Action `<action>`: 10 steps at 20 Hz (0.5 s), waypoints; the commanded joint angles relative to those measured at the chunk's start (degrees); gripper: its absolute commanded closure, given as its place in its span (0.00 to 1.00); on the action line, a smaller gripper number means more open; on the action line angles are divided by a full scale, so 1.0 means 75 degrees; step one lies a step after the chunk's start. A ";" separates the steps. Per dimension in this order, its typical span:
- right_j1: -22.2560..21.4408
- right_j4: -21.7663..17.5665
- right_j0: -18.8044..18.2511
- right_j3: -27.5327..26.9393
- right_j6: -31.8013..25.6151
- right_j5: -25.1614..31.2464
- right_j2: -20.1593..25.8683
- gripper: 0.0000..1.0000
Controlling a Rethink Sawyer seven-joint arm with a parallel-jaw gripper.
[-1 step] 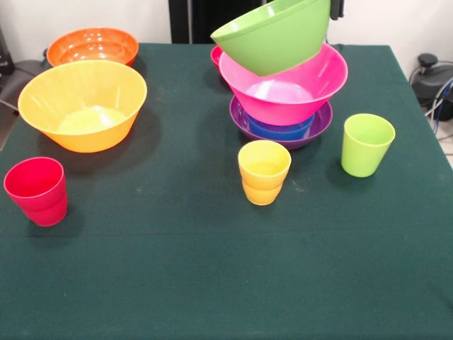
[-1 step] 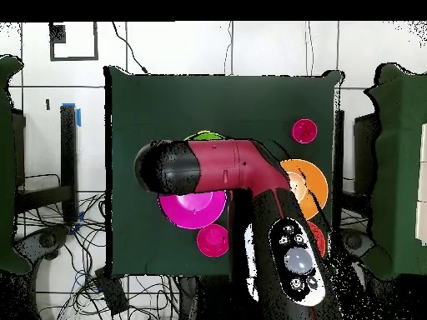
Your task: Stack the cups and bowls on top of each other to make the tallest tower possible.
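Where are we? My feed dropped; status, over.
Gripper state unclear. Lime green plastic bowl tilted atop large pink plastic bowl; purple bowl lowest. Three tumblers unstacked. Nothing in the way.

Bright even light, soft shadows

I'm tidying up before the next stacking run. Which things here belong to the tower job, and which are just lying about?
Belongs to the job:
- Tower: purple bowl, blue bowl, pink bowl, tilted green bowl
- Loose: light orange bowl, red-orange bowl, small red bowl, red cup, yellow cup, lime green cup

Just lying about:
- cables beside the table
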 commanded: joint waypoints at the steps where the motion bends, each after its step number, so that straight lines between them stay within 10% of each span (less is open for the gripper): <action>1: 0.0515 0.0081 0.0293 0.0534 0.1150 -0.0641 -0.0327 1.00; 10: 0.0623 0.0138 0.0435 0.0451 0.1153 -0.0730 -0.0464 1.00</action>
